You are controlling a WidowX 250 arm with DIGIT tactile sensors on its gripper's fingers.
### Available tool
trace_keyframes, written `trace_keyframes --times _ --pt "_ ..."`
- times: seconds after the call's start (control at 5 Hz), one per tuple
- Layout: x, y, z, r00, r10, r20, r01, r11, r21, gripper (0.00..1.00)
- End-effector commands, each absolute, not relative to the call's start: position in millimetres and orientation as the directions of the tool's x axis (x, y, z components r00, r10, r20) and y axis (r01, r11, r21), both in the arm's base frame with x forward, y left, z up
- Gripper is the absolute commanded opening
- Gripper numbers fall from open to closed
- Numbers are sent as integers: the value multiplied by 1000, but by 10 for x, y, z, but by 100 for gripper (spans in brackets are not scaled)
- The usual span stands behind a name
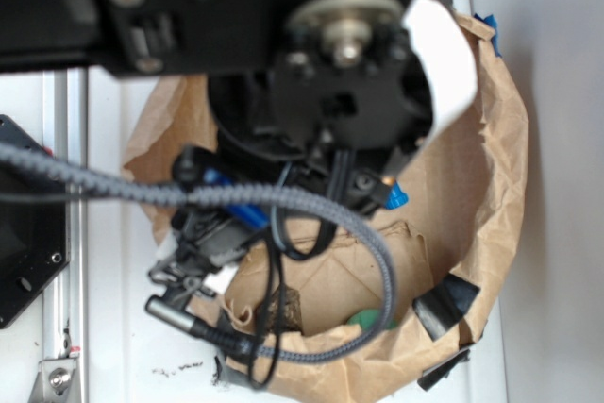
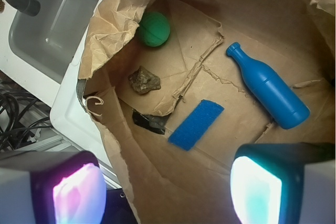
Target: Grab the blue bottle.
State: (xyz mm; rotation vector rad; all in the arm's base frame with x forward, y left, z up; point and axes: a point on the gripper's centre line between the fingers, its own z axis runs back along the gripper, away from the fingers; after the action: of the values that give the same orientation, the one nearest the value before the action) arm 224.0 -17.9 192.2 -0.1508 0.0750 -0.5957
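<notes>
Hovering wide apart and empty above the paper bag, pincer gripping nothing yet. Lying flat on the bag floor, up and to the right of the pincer, the blue bottle, neck pointing up-left. Resting just beside it to the left, a blue felt strip; farther off, a rock and green ball. Risking a roll away on the smooth round body, or snagging crumpled bag walls while descending

Exterior: close behind arm, looking down. Wrist: straight down into paper bag. Shared: bag.
</notes>
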Motion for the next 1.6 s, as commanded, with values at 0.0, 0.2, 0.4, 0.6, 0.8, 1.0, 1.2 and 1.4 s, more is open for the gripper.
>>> trace_keyframes --times 0.0,0.2,0.4,0.6,0.8,1.0,1.2,1.4 --pt "2502 -107 1861 721 -692 -7 691 720 -61 100" --pt "2556 -141 1688 594 -803 -34 802 595 -41 100" --pt "2616 -123 1395 485 -873 -55 873 487 -22 100" --pt "2539 -29 1218 440 -898 22 897 440 24 100" --pt "2567 -3 1130 424 -899 111 905 425 -16 100" --pt "2644 28 1123 384 -914 127 920 391 33 100" --pt "2644 28 1123 384 -914 127 920 391 33 100" --pt "2644 28 1123 384 -914 127 920 391 33 100"
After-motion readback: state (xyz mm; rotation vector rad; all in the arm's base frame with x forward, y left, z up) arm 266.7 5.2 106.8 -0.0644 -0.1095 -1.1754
